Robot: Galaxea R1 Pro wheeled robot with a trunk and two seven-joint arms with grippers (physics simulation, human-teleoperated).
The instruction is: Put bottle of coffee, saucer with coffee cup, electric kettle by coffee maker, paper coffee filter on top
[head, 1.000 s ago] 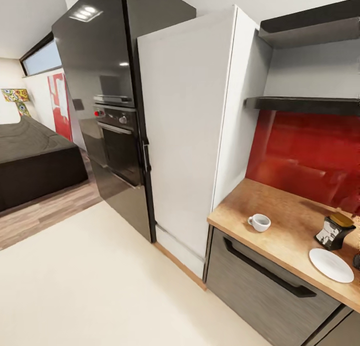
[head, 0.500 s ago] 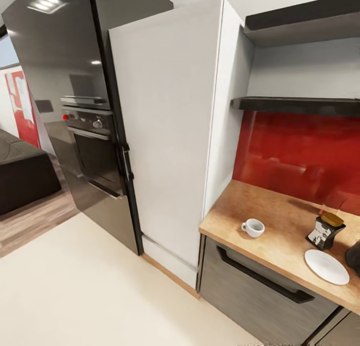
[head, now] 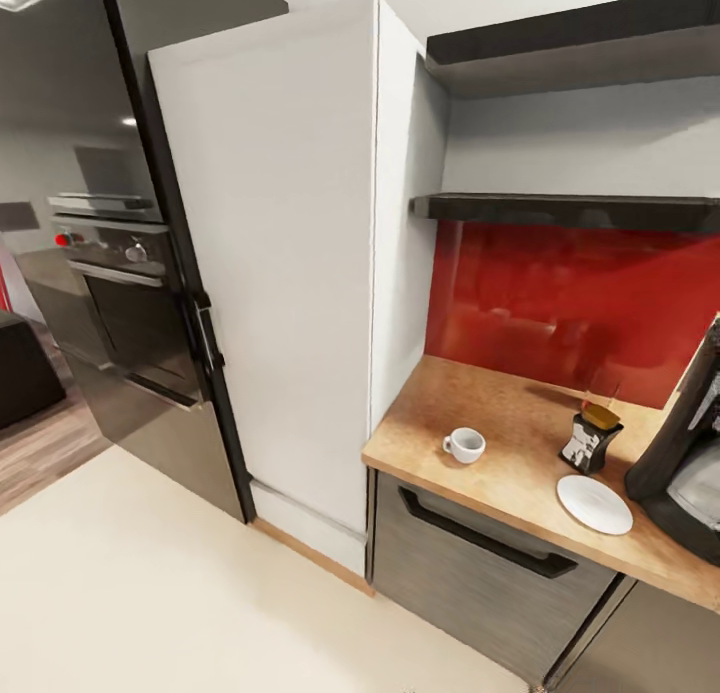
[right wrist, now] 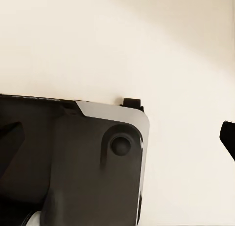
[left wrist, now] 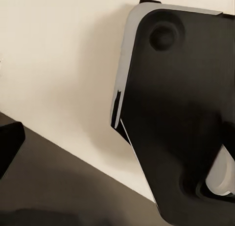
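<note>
- Wood-grain countertop (head: 520,453) carries the station items, all well ahead of my pincers, which hang low near the cream floor (head: 150,573).
- Coffee cup (head: 464,444) sits alone near the counter's open end, apart from the saucer (head: 594,503); it is not yet on the saucer as the task requires.
- Bottle of coffee (head: 590,438) stands upright on the counter just behind the saucer, near the coffee maker (head: 685,463), so I judge that step done.
- Coffee maker is at the counter's far side, partly cut off by the frame; whether a filter is on top I cannot tell. Kettle: not sighted.
- Left pincer (left wrist: 10,143): one dark fingertip visible over the floor and the robot's black base plate (left wrist: 181,113); nothing seen held, opening cannot be judged.
- Right pincer (right wrist: 117,140): two dark fingertips at opposite edges, spread wide, nothing between them but floor and the robot's black base plate.
- Judgement: arms are tucked for travel; next comes approaching the counter for the cup.
</note>
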